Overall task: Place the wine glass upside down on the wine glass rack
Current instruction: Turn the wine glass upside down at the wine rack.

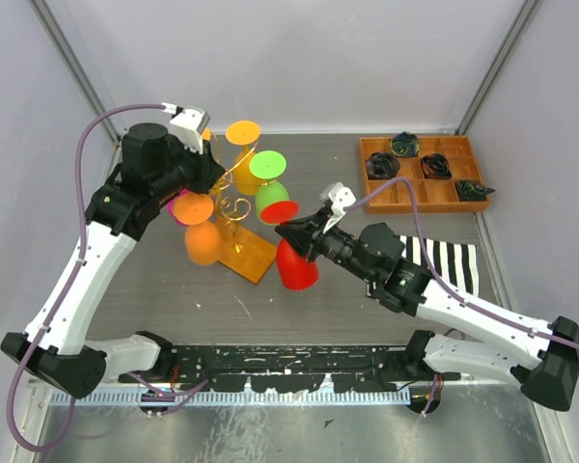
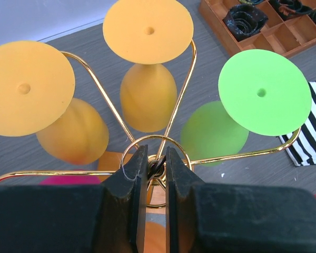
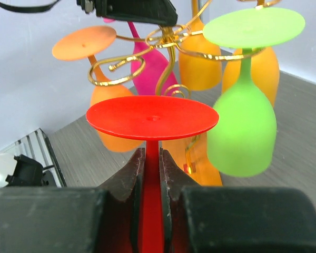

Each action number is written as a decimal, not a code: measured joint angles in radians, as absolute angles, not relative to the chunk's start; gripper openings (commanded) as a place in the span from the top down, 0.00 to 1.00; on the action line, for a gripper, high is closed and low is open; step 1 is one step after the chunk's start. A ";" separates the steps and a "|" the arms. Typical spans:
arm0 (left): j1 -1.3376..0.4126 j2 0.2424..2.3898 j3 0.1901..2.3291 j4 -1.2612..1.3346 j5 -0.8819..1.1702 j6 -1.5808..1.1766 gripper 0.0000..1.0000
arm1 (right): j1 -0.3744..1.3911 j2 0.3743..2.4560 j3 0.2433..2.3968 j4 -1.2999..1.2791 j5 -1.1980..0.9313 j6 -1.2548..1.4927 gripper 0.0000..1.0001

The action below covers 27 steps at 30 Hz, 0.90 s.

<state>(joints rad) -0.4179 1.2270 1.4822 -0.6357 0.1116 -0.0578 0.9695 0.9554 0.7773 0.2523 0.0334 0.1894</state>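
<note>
The red wine glass [image 1: 295, 262] hangs upside down, foot [image 3: 152, 117] on top, with my right gripper [image 3: 152, 155] shut on its thin stem. It hovers just to the right of the wine glass rack [image 1: 234, 205], a gold wire stand on an orange-brown wooden base [image 1: 253, 255]. The red foot sits below the level of the scroll arms [image 3: 102, 82]. My left gripper [image 2: 153, 155] is shut on the small knob at the top of the rack's post, inside the gold ring. In the top view my left gripper [image 1: 215, 177] reaches in from the left.
Hanging on the rack are three orange glasses [image 2: 147, 95], a green one [image 2: 216, 132] and a pink one [image 3: 147, 68]. A compartmented wooden tray [image 1: 364, 159] with black items stands at the back right. A black-and-white striped cloth [image 1: 454, 260] lies at the right.
</note>
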 measured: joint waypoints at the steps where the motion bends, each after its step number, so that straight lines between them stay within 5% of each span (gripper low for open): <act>1: -0.418 1.225 1.482 -0.637 0.110 -0.058 1.00 | 0.970 0.969 0.783 0.270 0.029 0.185 0.99; 27: -0.422 1.218 1.481 -0.648 0.096 -0.054 1.00 | 0.970 1.247 0.843 0.619 -0.028 0.060 0.98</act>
